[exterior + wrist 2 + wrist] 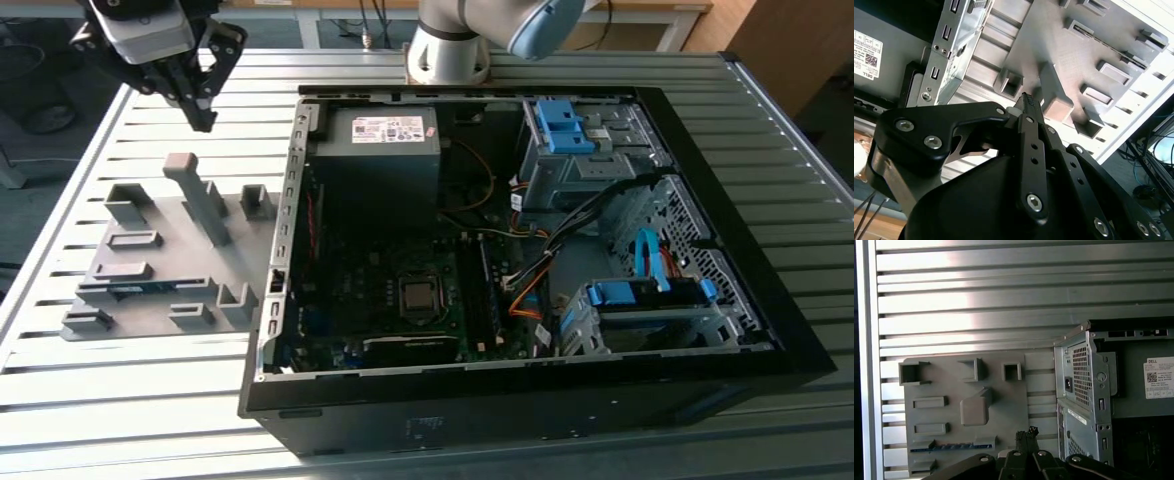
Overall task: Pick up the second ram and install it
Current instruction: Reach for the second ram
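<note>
The tool's black linkage sits closest in both wrist views. There is one tool [1027, 100], and its two fingers are drawn together at the tips, with nothing clamped between them and touching nothing. One arm [447, 50] carries it, hanging above the slatted metal desk [1004, 290].

Below the tool lies one grey fixture plate [1009, 400]. It bears one tall post [974, 411], three hollow blocks in a row beyond the post, and some flat rectangular blocks further out from the tool.

One second ram [951, 445], a blue-green strip, sits in a long slot of that plate. It is near the tool's tips but apart from them, on the side away from the computer.

One open black computer case [534, 410] lies just beside the plate, on the tool's other side. Its motherboard [400, 290] faces up, and two blue drive brackets [561, 125] show inside, well apart from the tool.
</note>
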Robot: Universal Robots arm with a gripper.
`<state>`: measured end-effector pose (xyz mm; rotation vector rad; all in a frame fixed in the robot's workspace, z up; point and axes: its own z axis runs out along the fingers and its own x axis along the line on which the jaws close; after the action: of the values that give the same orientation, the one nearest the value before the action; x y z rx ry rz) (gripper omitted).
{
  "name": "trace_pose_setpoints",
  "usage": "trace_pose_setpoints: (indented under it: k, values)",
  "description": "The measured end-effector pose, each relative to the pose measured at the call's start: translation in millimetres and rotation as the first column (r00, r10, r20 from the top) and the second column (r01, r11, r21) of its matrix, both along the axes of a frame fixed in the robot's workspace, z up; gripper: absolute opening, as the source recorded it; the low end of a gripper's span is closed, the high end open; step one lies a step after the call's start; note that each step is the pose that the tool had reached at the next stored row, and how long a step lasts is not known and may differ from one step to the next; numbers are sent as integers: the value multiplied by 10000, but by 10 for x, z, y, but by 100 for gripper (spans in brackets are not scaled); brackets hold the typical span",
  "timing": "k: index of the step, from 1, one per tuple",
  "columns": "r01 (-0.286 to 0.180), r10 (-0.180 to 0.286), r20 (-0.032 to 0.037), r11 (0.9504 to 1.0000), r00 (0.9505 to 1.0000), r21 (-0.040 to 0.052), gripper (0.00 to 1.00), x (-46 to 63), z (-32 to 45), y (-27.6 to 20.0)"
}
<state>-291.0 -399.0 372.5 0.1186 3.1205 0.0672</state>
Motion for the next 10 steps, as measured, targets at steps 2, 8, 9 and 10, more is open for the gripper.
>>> trace_pose_setpoints:
  k: [2,8,9,10]
  values:
    - [0,0,1,10000,10000,1,11,-12,-2,0]
    - [-1,1,1,10000,10000,1,11,-43,-5,0]
    - [-1,1,1,10000,10000,1,11,-48,-5,0]
    - [-1,1,1,10000,10000,1,11,-53,-5,0]
